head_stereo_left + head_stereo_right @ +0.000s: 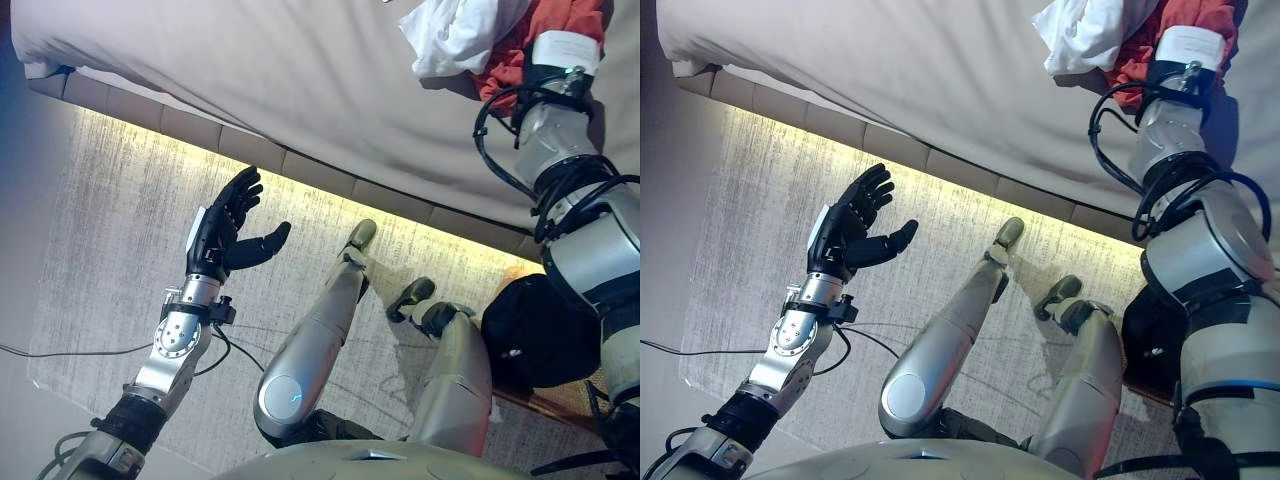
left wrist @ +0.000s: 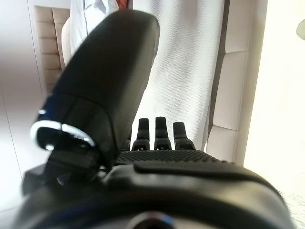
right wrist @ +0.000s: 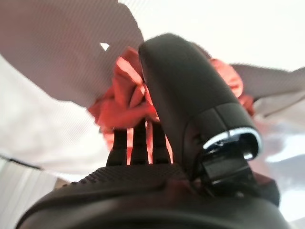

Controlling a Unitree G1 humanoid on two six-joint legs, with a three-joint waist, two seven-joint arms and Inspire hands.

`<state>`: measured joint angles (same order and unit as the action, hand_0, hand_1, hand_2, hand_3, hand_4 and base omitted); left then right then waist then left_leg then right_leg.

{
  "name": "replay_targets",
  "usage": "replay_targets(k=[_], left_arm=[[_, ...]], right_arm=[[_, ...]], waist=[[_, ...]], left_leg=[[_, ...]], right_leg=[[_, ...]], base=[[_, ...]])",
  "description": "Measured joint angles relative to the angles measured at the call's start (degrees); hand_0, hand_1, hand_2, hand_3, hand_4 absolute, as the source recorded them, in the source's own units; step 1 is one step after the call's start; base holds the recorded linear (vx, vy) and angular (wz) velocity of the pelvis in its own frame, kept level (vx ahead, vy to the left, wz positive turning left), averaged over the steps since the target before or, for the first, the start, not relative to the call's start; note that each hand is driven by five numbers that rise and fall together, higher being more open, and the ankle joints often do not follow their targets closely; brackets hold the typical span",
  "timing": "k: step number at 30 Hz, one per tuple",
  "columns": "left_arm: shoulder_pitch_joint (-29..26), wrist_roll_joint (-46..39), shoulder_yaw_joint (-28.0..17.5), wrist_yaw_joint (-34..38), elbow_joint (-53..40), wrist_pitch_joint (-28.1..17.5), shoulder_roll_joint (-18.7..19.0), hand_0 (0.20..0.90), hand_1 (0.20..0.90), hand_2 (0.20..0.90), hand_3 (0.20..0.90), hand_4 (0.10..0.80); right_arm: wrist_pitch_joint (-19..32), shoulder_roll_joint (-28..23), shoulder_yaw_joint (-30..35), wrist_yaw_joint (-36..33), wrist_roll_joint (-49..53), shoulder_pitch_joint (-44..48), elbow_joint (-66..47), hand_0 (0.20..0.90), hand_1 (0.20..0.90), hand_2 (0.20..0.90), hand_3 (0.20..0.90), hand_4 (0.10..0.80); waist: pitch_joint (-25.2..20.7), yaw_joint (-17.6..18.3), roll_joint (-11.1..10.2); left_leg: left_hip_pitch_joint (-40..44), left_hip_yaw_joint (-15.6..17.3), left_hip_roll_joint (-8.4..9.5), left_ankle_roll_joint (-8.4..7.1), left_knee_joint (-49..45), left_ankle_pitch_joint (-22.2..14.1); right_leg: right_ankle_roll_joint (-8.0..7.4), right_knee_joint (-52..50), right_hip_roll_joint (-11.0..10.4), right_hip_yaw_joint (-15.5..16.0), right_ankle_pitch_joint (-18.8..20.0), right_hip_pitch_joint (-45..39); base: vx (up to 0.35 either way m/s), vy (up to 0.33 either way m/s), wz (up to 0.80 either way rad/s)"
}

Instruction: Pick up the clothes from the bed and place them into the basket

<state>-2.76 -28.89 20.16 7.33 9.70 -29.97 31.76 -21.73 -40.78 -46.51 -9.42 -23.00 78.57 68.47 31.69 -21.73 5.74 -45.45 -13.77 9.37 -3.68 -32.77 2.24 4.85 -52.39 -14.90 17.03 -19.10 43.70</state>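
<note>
A white garment (image 1: 460,35) and a red garment (image 1: 560,25) lie bunched together on the grey bed (image 1: 250,70) at the far right. My right arm reaches over the bed to the red garment. In the right wrist view my right hand (image 3: 190,95) is open, with its straight fingers (image 3: 138,143) pointing into the red cloth (image 3: 124,100) and the thumb above it. My left hand (image 1: 225,230) is open and empty, held up over the floor beside the bed; it also shows in the left wrist view (image 2: 109,86).
The bed's padded base (image 1: 250,150) runs slantwise across the view with a lit strip under it. A pale rug (image 1: 110,250) covers the floor below my left hand. A dark rounded thing (image 1: 540,330) sits low on the right beside the bed.
</note>
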Motion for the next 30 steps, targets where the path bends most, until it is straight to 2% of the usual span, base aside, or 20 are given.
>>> replay_targets(k=[5, 9, 12, 13, 16, 18, 21, 22, 23, 26, 27, 29, 30], left_arm=[[-0.36, -0.95, -0.15, -0.14, -0.02, -0.01, 0.76, 0.9, 0.9, 0.9, 0.9, 0.8], [-0.9, -1.01, -0.2, -0.46, -0.01, 0.01, 0.75, 0.9, 0.9, 0.9, 0.9, 0.8], [-0.68, -1.01, -0.22, -0.44, 0.04, 0.05, 0.72, 0.9, 0.9, 0.9, 0.9, 0.8], [-1.19, -0.98, -0.18, -0.42, 0.09, 0.11, 0.55, 0.9, 0.9, 0.9, 0.9, 0.8], [-1.9, -0.93, -0.28, -0.19, -0.01, 0.2, 0.27, 0.9, 0.9, 0.9, 0.9, 0.8], [-2.22, -0.86, -0.79, 0.43, -0.01, 0.92, 0.28, 0.9, 0.9, 0.9, 0.9, 0.8], [-2.5, -0.49, -1.37, 1.66, 0.0, 1.42, 0.32, 0.9, 0.9, 0.9, 0.9, 0.8], [-2.49, -0.21, -2.11, 2.12, 0.0, 1.58, 0.36, 0.9, 0.9, 0.9, 0.9, 0.8], [-2.64, -0.18, -2.65, 2.59, 0.0, 2.32, 0.37, 0.9, 0.9, 0.9, 0.9, 0.8], [-2.56, -0.05, -2.88, 3.08, 0.02, 3.66, 0.58, 0.9, 0.9, 0.9, 0.9, 0.8], [-2.41, 0.59, -2.95, 3.35, 0.1, 4.51, 0.53, 0.9, 0.9, 0.9, 0.9, 0.8], [-2.12, 0.93, -2.94, 3.58, 0.42, 5.27, 0.47, 0.9, 0.9, 0.9, 0.9, 0.8], [-2.02, 1.27, -2.94, 3.6, 0.95, 5.64, 0.43, 0.9, 0.9, 0.9, 0.9, 0.8]], right_arm=[[0.39, -0.87, 0.09, 0.03, 2.33, -0.64, 0.25, 0.3, 0.3, 0.3, 0.2, 0.1], [2.77, -1.24, 0.72, -0.06, 4.57, -2.36, 0.1, 0.3, 0.3, 0.3, 0.2, 0.1], [5.36, -1.47, 2.25, -0.17, 6.16, -4.1, -0.32, 0.3, 0.3, 0.3, 0.2, 0.1], [6.17, -2.16, 3.32, -0.26, 6.18, -5.12, -0.87, 0.3, 0.3, 0.3, 0.2, 0.1], [8.52, -4.46, 3.64, -0.51, 6.25, -6.5, -2.91, 0.3, 0.3, 0.3, 0.2, 0.1], [10.53, -6.68, 6.05, -0.91, 7.53, -7.94, -6.43, 0.3, 0.3, 0.3, 0.2, 0.1], [12.26, -8.53, 10.05, -2.03, 9.42, -9.78, -9.63, 0.3, 0.3, 0.3, 0.2, 0.1], [13.26, -9.18, 11.18, -2.7, 10.16, -10.63, -10.73, 0.3, 0.3, 0.3, 0.2, 0.1], [14.38, -10.14, 12.79, -2.83, 11.04, -11.63, -12.52, 0.3, 0.3, 0.3, 0.2, 0.1], [16.97, -12.9, 17.38, -3.63, 11.18, -16.26, -17.91, 0.3, 0.3, 0.3, 0.2, 0.1], [18.08, -13.73, 19.97, -4.01, 11.2, -19.59, -20.13, 0.3, 0.3, 0.3, 0.2, 0.1], [19.65, -14.53, 22.57, -4.16, 11.16, -23.59, -23.16, 0.3, 0.3, 0.3, 0.2, 0.1], [20.4, -14.59, 23.76, -4.22, 11.15, -25.82, -24.66, 0.3, 0.3, 0.3, 0.2, 0.1]], waist=[[0.01, 0.45, -0.02], [0.06, 2.02, -0.24], [0.07, 3.09, -0.37], [0.08, 3.58, -0.52], [0.04, 4.22, -0.7], [-0.07, 5.24, -1.12], [-0.45, 6.77, -2.32], [-1.19, 7.39, -3.78], [-1.72, 8.55, -4.78], [-4.25, 10.27, -6.81], [-6.58, 11.52, -8.17], [-8.53, 13.29, -9.05], [-9.53, 13.99, -9.14]], left_leg=[[2.8, 2.33, -0.19, 0.0, 0.11, -0.01], [9.27, 3.25, -0.3, 0.18, 2.5, -0.23], [14.54, 4.11, -0.4, 1.05, 4.17, -0.79], [16.5, 4.23, -0.64, 1.03, 5.14, -0.78], [22.13, 5.86, -1.78, 1.22, 9.31, -0.94], [26.01, 6.79, -2.49, 1.24, 12.7, -0.93], [30.73, 8.2, -3.45, 1.24, 15.75, -0.93], [32.41, 8.87, -3.49, 1.23, 17.42, -0.94], [34.46, 9.38, -3.96, 1.23, 19.23, -0.94], [37.34, 10.53, -4.47, 1.54, 22.08, -0.76], [38.09, 11.73, -4.58, 2.62, 23.19, -0.02], [40.12, 12.91, -4.76, 3.22, 24.98, 0.35], [41.65, 13.63, -4.77, 4.04, 26.03, 0.63]], right_leg=[[-0.03, 0.74, 0.78, -2.61, 0.02, -2.1], [-0.04, 4.31, 0.77, -3.72, 0.03, -8.17], [-0.15, 5.93, 1.39, -4.64, 0.09, -13.16], [-0.08, 7.44, 1.59, -5.45, 0.11, -14.77], [-0.14, 12.0, 1.85, -5.17, 0.11, -19.86], [-0.51, 15.21, 3.15, -5.71, 0.33, -23.27], [-0.91, 18.57, 3.97, -7.06, 0.57, -27.3], [-1.14, 20.17, 3.75, -7.49, 0.7, -28.39], [-2.36, 22.8, 4.02, -7.47, 1.44, -30.5], [-3.76, 25.6, 5.6, -8.91, 2.27, -33.13], [-4.93, 26.6, 5.65, -9.87, 3.01, -33.2], [-5.75, 28.89, 5.84, -10.55, 5.1, -34.81], [-6.53, 30.79, 5.99, -10.78, 7.43, -36.49]], base=[[0.024, 0.024, -0.2], [0.074, 0.03, -0.18], [0.049, 0.024, -0.24], [0.032, 0.03, -0.14], [0.12, 0.019, -0.34], [0.123, 0.027, -0.4], [0.144, 0.027, -0.31], [0.158, 0.022, -0.31], [0.143, 0.016, -0.34], [0.113, 0.014, -0.35], [0.069, -0.002, -0.24], [0.048, -0.013, -0.28], [0.02, -0.014, -0.39]])
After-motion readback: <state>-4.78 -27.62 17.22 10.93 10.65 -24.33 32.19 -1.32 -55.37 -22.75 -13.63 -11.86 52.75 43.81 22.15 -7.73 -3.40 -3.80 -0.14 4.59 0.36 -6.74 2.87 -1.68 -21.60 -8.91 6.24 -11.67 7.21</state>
